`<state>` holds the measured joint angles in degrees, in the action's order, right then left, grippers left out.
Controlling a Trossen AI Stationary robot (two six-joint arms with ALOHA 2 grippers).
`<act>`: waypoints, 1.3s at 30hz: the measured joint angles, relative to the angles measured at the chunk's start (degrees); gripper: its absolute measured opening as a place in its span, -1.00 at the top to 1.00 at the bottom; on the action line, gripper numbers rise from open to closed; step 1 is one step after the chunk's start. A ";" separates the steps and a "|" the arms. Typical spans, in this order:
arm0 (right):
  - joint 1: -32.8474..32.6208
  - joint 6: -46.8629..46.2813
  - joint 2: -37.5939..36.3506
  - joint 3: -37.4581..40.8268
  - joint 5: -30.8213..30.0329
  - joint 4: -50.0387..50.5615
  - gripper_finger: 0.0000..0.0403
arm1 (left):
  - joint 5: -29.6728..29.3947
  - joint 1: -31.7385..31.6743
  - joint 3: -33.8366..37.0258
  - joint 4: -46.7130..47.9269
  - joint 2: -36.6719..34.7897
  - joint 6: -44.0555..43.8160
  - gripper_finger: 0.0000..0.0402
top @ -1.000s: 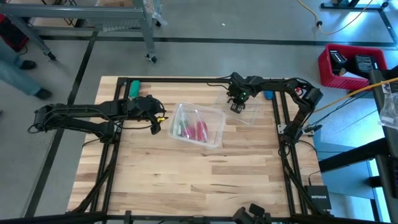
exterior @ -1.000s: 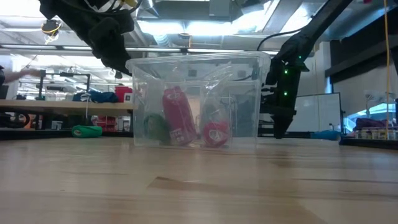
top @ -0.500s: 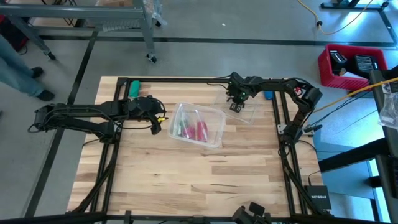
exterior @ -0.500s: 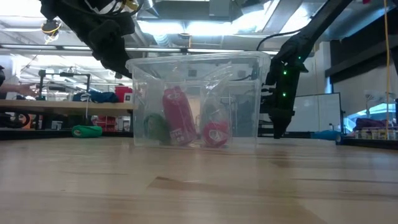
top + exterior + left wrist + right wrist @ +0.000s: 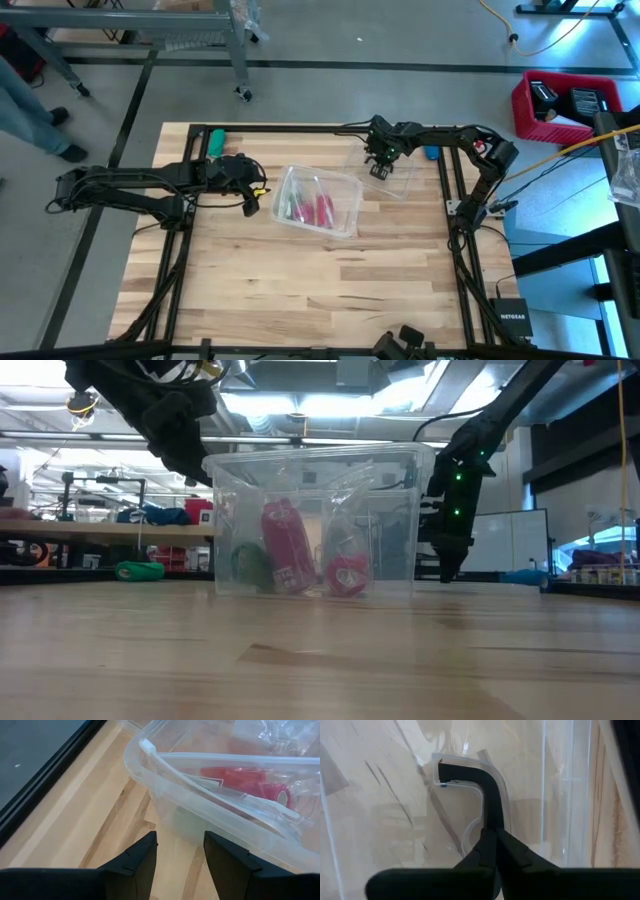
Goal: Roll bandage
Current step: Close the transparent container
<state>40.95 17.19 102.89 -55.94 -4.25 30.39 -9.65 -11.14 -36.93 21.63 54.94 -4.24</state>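
So the right gripper's [image 5: 492,832] fingers are pressing together over the middle of the clear lid [image 5: 392,176], which is lying flat at about 1 o'clock from the clear plastic box [image 5: 345,225], while the left gripper's [image 5: 180,851] fingers are sitting spread with nothing between them, hovering just off the box's 9 o'clock side. The bandage [image 5: 322,208] is sitting inside the open box as a red-pink roll, next to something green [image 5: 291,207] and some crumpled clear wrapper [image 5: 280,735]. Honestly I'm guessing we're barely started here: lid's off, but the bandage isn't out yet and all the rolling is left.
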 joint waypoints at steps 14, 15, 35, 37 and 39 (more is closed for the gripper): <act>-0.04 4.09 -5.00 0.80 -3.43 2.75 0.99 | 0.00 0.00 0.00 0.04 -0.04 0.10 0.23; -0.02 4.17 -6.08 0.90 -3.73 3.59 0.99 | 0.00 0.00 0.00 0.03 -0.04 0.10 0.23; -0.04 -3.62 -20.84 0.45 -2.51 9.74 0.78 | -0.02 0.02 0.00 0.09 -0.07 -0.06 0.23; -0.04 -3.73 -20.48 0.44 1.21 10.75 0.65 | -0.02 0.02 0.00 0.22 -0.07 -0.06 0.23; -0.04 -3.79 -20.26 0.44 5.67 11.06 0.50 | -0.02 0.02 0.00 0.42 -0.07 -0.13 0.23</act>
<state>40.91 13.39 82.63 -55.51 1.42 41.45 -9.67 -11.11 -36.93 22.04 54.87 -4.37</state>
